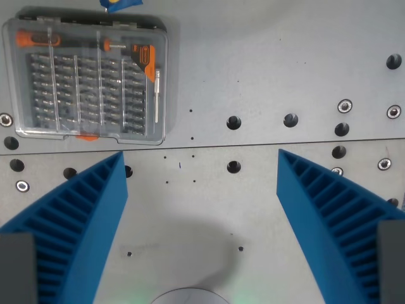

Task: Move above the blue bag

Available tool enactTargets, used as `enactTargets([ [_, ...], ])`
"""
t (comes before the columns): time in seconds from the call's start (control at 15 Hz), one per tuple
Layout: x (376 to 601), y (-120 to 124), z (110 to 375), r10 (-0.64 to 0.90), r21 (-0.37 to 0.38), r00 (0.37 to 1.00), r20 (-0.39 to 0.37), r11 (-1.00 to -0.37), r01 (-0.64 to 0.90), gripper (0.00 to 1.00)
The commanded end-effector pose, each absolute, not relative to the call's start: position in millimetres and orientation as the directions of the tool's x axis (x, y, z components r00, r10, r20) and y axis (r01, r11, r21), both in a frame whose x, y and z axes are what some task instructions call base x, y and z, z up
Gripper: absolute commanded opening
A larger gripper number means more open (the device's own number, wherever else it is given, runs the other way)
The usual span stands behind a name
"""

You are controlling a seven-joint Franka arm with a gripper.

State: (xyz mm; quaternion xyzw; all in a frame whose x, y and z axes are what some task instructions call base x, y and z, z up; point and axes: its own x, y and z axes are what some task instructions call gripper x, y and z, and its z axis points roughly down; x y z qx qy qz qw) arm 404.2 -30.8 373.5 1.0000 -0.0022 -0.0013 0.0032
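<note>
At the wrist view's upper left lies a clear plastic case (85, 76) of screwdriver bits, flat on the grey metal table (266, 69). Rows of small silver bits fill its compartments, with orange-and-black handles along its top edge and near its right side, and a thin silver shaft standing beside them. Just above the case, at the very top edge of the picture, a small scrap of bright blue with a touch of yellow (120, 4) peeks in; it may be the blue bag, but too little shows to tell its shape or material. The table is dotted with bolt holes and screws, and a seam runs across it. Below, the gripper (201, 166) hangs with its two ribbed blue fingers (82, 215) spread wide apart, nothing between them.
</note>
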Motion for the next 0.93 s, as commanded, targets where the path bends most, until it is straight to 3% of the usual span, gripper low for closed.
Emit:
enactTargets([
  [0.07,403.8,-30.9,375.5,-0.004,0.007,1.0,0.002,-1.0,-0.004,1.0],
  [0.93,413.8,-25.1,361.3,0.008,0.016,1.0,0.014,-1.0,0.008,1.0],
])
